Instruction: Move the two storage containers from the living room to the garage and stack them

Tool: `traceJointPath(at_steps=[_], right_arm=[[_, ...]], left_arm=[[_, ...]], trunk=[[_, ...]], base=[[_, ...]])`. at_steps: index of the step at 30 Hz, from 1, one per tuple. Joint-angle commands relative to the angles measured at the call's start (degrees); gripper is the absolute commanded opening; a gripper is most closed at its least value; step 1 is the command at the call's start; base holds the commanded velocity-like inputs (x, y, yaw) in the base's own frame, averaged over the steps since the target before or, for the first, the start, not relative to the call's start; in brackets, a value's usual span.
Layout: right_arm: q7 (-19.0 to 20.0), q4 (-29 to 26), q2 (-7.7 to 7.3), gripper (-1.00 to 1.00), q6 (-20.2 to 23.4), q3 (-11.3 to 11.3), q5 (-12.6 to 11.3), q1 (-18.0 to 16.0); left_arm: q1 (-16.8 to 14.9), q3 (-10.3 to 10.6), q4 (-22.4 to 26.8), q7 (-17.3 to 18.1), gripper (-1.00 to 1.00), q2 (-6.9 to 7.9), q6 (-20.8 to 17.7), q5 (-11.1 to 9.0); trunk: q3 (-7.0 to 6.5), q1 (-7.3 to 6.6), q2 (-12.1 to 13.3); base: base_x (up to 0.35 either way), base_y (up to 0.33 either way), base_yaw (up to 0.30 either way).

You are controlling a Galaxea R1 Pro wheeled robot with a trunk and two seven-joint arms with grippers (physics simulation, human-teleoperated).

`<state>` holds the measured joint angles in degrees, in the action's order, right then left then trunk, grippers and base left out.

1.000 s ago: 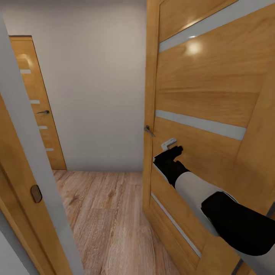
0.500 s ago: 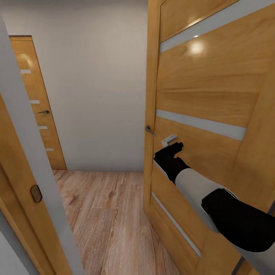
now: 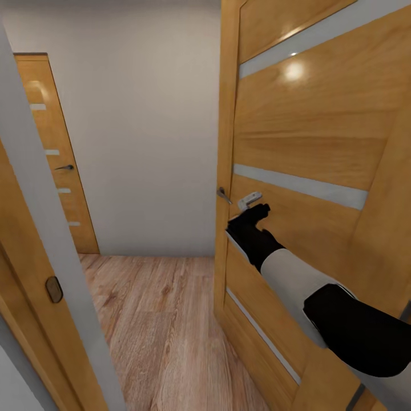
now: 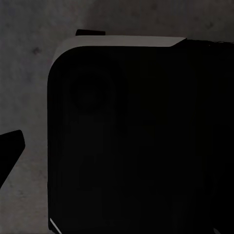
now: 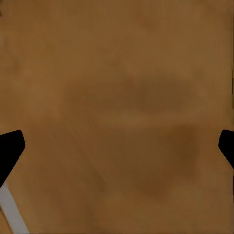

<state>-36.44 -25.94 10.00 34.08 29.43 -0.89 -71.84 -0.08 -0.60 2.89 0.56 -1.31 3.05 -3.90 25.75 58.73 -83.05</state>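
Note:
The two storage containers are out of view. I face an open wood door [image 3: 308, 131] with pale stripes. My right gripper [image 3: 258, 216] reaches out to the door's panel, just beside the metal lever handle [image 3: 222, 195] at the door's edge. A small white piece [image 3: 249, 200] sits right above the black fingers. In the right wrist view the right gripper [image 5: 117, 146] is open, its fingertips [image 5: 9, 148] wide apart with only the wood panel between them. In the left wrist view the left gripper [image 4: 117, 146] hangs over a dark rounded body [image 4: 136, 136] and a dark grey mottled surface [image 4: 29, 73].
The doorway's frame [image 3: 40, 228] stands close on the left. Beyond it lie a light wood-plank floor [image 3: 160, 319], a pale wall [image 3: 142, 142] and a second striped wood door [image 3: 54, 154], which is closed. The gap between frame and open door is narrow.
My right gripper has moved a little upward along the door panel, closer to the lever handle. The white piece above it has risen with it. The camera has not shifted.

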Motion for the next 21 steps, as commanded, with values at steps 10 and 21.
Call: traceJointPath(at_steps=[10,21], right_arm=[[11.95,-7.9,0.0,1.0,0.65,0.27,-0.16,4.65],[15.8,-8.45,0.0,1.0,0.66,0.19,-1.1,5.04]], left_arm=[[-0.01,-0.05,0.01,0.05,1.0,-0.01,0.12,-0.41],[-0.01,-0.04,0.01,0.02,1.0,-0.01,0.14,-0.41]], trunk=[[0.06,0.0,-0.03],[0.06,0.0,-0.03]], base=[[0.0,0.0,0.0],[0.0,0.0,0.0]])
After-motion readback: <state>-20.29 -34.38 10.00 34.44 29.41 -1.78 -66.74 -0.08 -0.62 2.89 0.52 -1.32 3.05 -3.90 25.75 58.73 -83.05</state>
